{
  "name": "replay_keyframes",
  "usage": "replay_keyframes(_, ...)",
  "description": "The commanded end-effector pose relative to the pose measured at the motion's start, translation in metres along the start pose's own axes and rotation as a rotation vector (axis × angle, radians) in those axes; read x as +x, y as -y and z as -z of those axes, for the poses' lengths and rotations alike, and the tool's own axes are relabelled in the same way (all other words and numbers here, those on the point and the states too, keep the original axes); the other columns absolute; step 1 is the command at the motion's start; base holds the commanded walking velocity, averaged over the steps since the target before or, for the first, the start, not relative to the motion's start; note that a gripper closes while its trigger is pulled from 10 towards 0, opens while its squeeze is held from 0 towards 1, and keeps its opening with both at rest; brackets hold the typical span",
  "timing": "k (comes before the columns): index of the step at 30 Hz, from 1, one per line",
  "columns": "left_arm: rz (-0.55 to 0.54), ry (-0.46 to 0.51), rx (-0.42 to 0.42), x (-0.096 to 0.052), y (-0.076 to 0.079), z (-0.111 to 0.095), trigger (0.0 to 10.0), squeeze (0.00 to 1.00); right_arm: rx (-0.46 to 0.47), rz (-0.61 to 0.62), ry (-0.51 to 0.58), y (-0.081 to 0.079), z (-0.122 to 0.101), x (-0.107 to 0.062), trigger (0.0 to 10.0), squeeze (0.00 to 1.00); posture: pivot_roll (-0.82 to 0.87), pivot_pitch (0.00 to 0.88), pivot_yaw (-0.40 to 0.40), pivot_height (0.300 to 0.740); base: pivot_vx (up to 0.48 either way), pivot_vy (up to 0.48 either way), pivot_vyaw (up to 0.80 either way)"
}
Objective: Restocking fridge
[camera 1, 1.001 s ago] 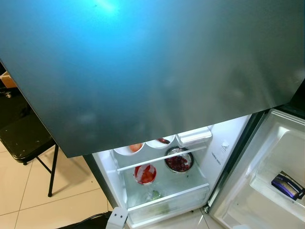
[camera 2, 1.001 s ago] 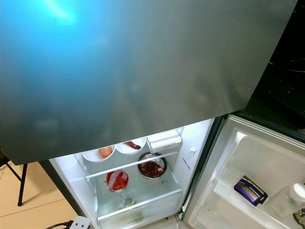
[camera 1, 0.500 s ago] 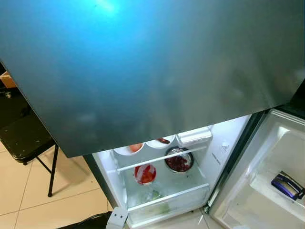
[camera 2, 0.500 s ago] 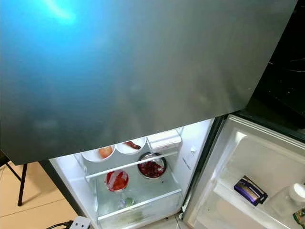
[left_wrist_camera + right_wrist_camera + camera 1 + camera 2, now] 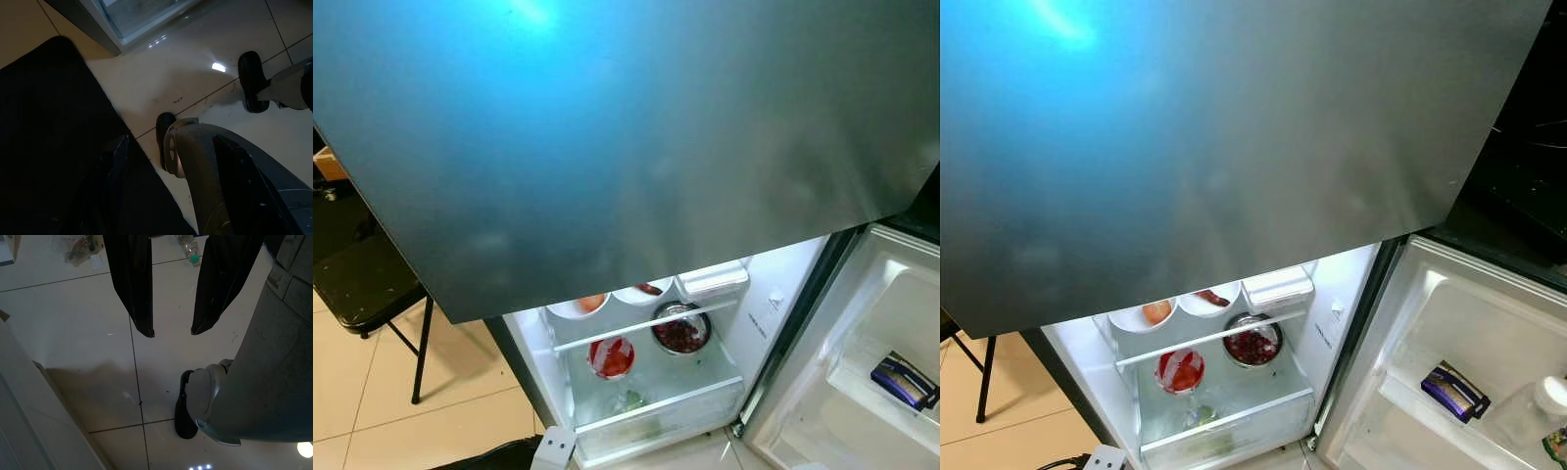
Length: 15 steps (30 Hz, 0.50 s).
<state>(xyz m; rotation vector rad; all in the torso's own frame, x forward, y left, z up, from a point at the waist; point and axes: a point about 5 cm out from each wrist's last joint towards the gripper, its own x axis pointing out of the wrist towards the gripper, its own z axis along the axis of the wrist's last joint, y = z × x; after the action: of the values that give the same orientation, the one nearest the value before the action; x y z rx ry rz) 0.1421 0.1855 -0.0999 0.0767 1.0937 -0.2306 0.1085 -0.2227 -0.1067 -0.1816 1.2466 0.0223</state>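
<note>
Two bowls (image 5: pixel 610 298) sit on the top shelf inside the open fridge (image 5: pixel 651 367). Its door (image 5: pixel 1449 392) holds a dark box (image 5: pixel 1454 390). The right gripper (image 5: pixel 171 330) hangs open over the floor (image 5: pixel 73 333). I cannot tell about the left gripper (image 5: pixel 166 196).

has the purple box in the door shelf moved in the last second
No. The purple box sits at the same spot in the door shelf, beside the bottle.
</note>
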Motion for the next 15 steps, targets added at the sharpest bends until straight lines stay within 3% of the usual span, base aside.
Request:
replay_keyframes(1,0.01,-0.008,0.005,0.0006,0.0037,0.0018,10.0,0.0,0.001,0.0,-0.006,0.0003,0.0034,-0.0004,10.0,0.0,0.02,0.0,-0.034,0.74,0.0,0.0,0.0)
replay_keyframes(15,0.006,-0.005,0.012,0.0005,0.0012,-0.0005,10.0,0.0,-0.017,0.011,-0.003,0.0062,0.001,-0.0008,10.0,0.0,0.01,0.0,-0.035,0.74,0.0,0.0,0.0)
